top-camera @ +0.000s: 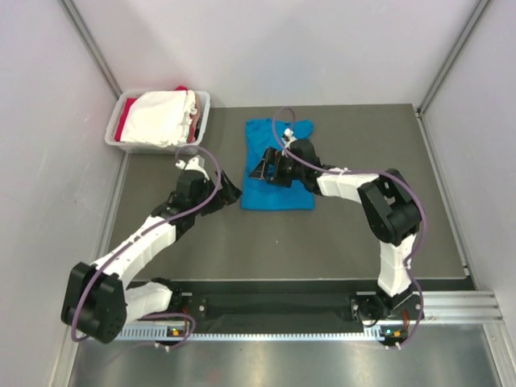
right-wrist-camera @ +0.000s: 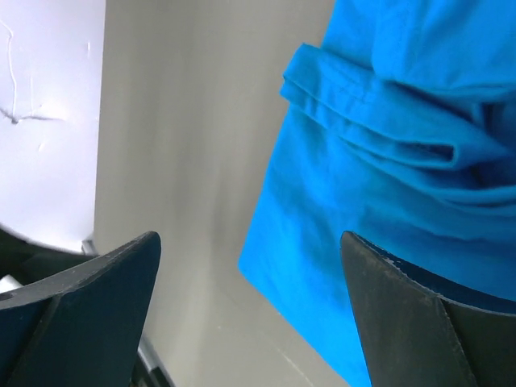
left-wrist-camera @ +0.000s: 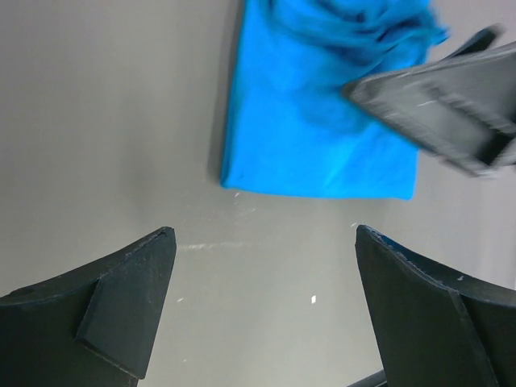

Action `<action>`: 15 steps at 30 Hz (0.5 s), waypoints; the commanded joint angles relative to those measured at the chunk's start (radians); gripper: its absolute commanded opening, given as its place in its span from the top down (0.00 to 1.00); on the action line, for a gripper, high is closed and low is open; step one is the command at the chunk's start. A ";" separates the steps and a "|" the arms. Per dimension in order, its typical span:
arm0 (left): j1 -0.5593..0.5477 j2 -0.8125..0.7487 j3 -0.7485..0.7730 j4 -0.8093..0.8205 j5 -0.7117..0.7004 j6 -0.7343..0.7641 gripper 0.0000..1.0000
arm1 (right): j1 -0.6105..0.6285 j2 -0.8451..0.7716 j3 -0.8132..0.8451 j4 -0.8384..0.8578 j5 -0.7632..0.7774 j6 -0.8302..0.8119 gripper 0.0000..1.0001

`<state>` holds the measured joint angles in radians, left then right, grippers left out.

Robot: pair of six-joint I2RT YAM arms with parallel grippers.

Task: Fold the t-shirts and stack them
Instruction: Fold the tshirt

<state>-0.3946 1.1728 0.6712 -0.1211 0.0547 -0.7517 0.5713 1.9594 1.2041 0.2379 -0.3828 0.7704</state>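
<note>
A bright blue t-shirt (top-camera: 278,189) lies folded into a long strip on the dark table, its near edge straight and its far end bunched. My right gripper (top-camera: 267,168) hovers open over its left middle; in the right wrist view the jaws (right-wrist-camera: 250,238) are wide apart, with the blue shirt (right-wrist-camera: 387,161) under the right finger and nothing held. My left gripper (top-camera: 232,193) is open just off the shirt's near left corner. In the left wrist view the left gripper (left-wrist-camera: 264,234) frames bare table, the blue shirt (left-wrist-camera: 314,137) lies beyond, and the right gripper's fingers (left-wrist-camera: 443,105) hang over it.
A pale grey tub (top-camera: 153,147) at the back left holds a white shirt (top-camera: 161,117) on top of a red one (top-camera: 122,127). White walls close in the table on the left, back and right. A metal rail (top-camera: 282,330) runs along the near edge.
</note>
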 commanded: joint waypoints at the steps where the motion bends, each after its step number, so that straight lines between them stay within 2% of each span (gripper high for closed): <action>1: -0.003 -0.064 0.001 0.026 -0.036 0.000 0.03 | 0.006 0.035 0.089 0.023 0.067 -0.026 0.07; 11: -0.003 -0.061 0.021 -0.002 -0.035 0.003 0.03 | -0.021 0.193 0.331 -0.135 0.133 -0.117 0.07; 15: -0.003 -0.058 0.037 -0.009 -0.029 0.011 0.03 | -0.036 0.205 0.388 -0.127 0.188 -0.180 0.04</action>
<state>-0.3946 1.1217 0.6712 -0.1345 0.0349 -0.7532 0.5533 2.1517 1.4963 0.1181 -0.2668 0.6746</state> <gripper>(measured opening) 0.971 0.939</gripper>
